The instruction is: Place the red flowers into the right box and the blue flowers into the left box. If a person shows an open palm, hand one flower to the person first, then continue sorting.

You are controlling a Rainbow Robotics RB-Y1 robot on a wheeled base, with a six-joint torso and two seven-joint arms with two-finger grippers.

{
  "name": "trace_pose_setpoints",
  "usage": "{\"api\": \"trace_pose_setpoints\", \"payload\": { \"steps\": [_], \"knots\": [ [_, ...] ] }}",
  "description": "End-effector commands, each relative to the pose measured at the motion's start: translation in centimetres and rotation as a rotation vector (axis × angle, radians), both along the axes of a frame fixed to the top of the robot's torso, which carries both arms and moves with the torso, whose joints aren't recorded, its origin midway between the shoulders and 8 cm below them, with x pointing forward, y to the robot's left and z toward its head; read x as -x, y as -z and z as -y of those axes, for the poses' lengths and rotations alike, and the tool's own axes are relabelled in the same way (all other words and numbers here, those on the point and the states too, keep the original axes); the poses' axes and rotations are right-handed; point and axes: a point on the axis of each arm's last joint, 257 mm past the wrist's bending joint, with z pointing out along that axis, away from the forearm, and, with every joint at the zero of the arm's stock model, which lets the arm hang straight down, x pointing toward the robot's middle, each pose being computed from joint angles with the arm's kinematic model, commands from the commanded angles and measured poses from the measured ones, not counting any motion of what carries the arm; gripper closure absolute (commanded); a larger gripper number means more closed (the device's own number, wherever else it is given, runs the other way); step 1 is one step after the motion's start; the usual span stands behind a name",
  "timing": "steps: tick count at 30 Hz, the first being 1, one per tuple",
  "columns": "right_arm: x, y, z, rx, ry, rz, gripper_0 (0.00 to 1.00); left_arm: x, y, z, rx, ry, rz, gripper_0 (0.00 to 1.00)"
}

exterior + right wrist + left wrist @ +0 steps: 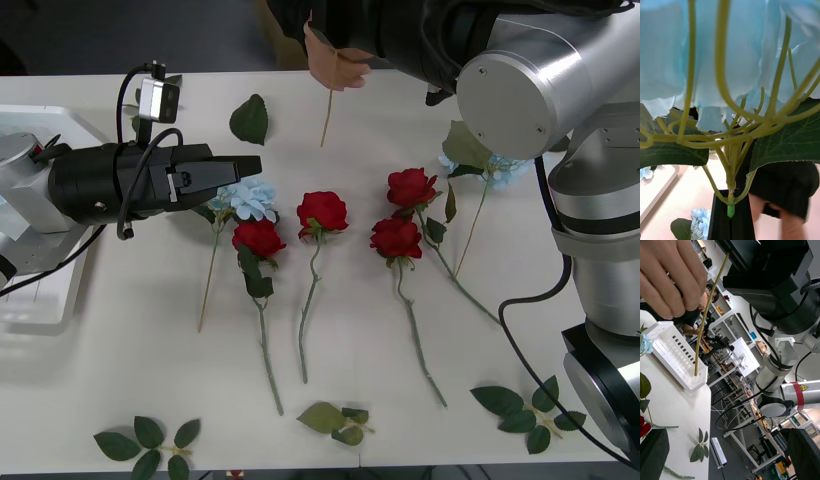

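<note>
R gripper: black fingers pressed together on the stem base of a blue flower, whose pale head and green leaves sit close against the R wrist cam. In front view the R arm reaches over the far edge of the table; a person's hand is right beside its end, next to a thin stem that hangs down over the tabletop. L wrist view has the same hand w/ fingertips near the stem, the black R arm just beside it. L gripper: black fingers spread apart, holding nothing, pointing toward table centre, hovering well above a 2nd blue flower lying flat. Red flowers, 4 pcs, all flat on table, stems toward the robot: one touching that blue head, one just beside it, a pair and nearer the R arm, heads touching. 3rd blue flower partly under the R arm, stem running toward the robot. Left box: white, at the table's L edge below the L arm, seen in part. Slotted white basket at a table edge in L wrist view; which side, can't tell. Misc.: loose leaf at far side, leaf sprigs along near edge.
</note>
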Motion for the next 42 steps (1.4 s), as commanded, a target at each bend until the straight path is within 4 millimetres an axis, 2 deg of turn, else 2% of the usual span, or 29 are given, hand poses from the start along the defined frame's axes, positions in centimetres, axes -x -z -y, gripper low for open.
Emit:
{"api": "trace_pose_setpoints", "payload": {
  "steps": [1, 18, 20, 22, 23, 25, 27, 30, 34, 37, 42],
  "knots": [
    [1.6, -4.2, -1.4, -0.071, -0.032, 0.067, 1.00, 0.1, -2.2, 1.3, 0.017, 0.019, 0.095, 0.08],
    [1.5, -4.2, -1.4, -0.080, -0.030, 0.061, 1.00, 0.0, -2.2, 1.3, 0.019, 0.016, 0.092, 0.09],
    [1.5, -4.3, -1.3, -0.081, -0.028, 0.061, 0.87, 0.1, -2.2, 1.3, 0.019, 0.019, 0.091, 0.08],
    [1.5, -4.3, -1.3, -0.082, -0.030, 0.060, 0.54, 0.0, -2.2, 1.3, 0.019, 0.016, 0.092, 0.08],
    [1.5, -4.3, -1.3, -0.084, -0.030, 0.060, 0.47, 0.1, -2.2, 1.3, 0.019, 0.018, 0.093, 0.09],
    [1.5, -4.4, -1.2, -0.088, -0.031, 0.058, 0.40, 0.0, -2.2, 1.3, 0.018, 0.017, 0.091, 0.09],
    [1.6, -4.6, -1.1, -0.101, -0.037, 0.055, 0.21, 0.0, -2.2, 1.3, 0.018, 0.017, 0.091, 0.09],
    [1.6, -5.1, -0.7, -0.117, -0.042, 0.051, 0.12, 0.1, -2.2, 1.3, 0.019, 0.018, 0.093, 0.08],
    [1.8, -5.3, -0.3, -0.129, -0.050, 0.046, 0.09, 0.0, -2.2, 1.3, 0.018, 0.017, 0.091, 0.09],
    [3.0, -5.1, 1.4, -0.142, -0.065, 0.043, 0.09, 0.1, -2.2, 1.3, 0.019, 0.018, 0.093, 0.08],
    [5.9, -2.8, 5.6, -0.140, -0.079, 0.009, 0.08, 0.0, -2.2, 1.3, 0.019, 0.016, 0.092, 0.08]
  ]
}}
